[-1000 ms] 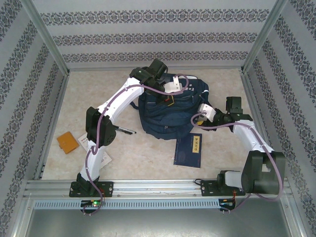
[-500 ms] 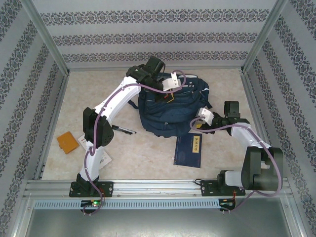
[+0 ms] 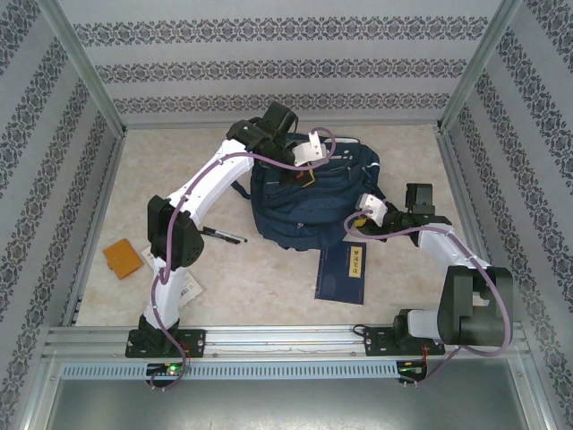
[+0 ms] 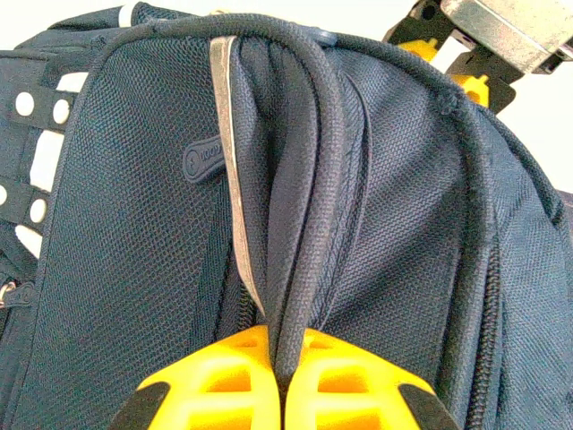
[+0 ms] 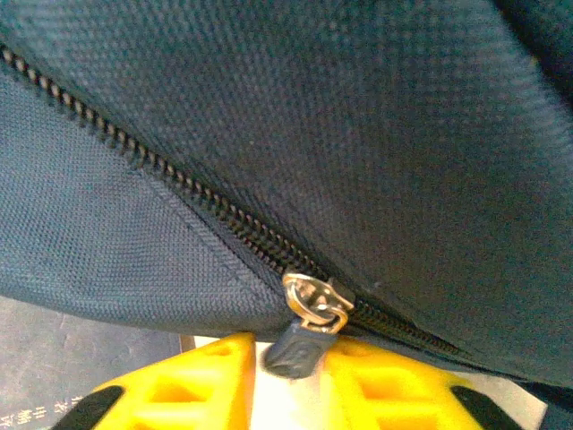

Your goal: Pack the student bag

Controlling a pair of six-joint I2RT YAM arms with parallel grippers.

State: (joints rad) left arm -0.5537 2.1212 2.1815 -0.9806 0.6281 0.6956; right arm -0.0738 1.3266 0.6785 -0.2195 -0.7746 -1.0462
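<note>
A: Item one, far left of the table. What are we logging?

B: We are logging a small orange pad, lying flat and right beside a white printed sheet. Next to the right, a dark pen is lying just beside the left arm's elbow.

A: Item three, the left gripper?

B: We are recording it reaching over the far top edge of the student bag. In its wrist view, the yellow fingers are pressing together on a piped ridge of the bag's fabric, so it is clamping the bag itself.

A: And the bag?

B: We are placing it at the middle of the table, toward the back. It is lying between the two grippers, with its dark navy pockets facing up.

A: Next to the right?

B: We are noting a flat navy book, lying just in front of the bag's near right corner.

A: Last item, the right gripper?

B: We are seeing it meeting the bag's lower right side. Its fingers are closing on the dark zipper pull, which is hanging from a brass slider on the zipper. The pull is filling the narrow gap between the two yellow tips.
</note>
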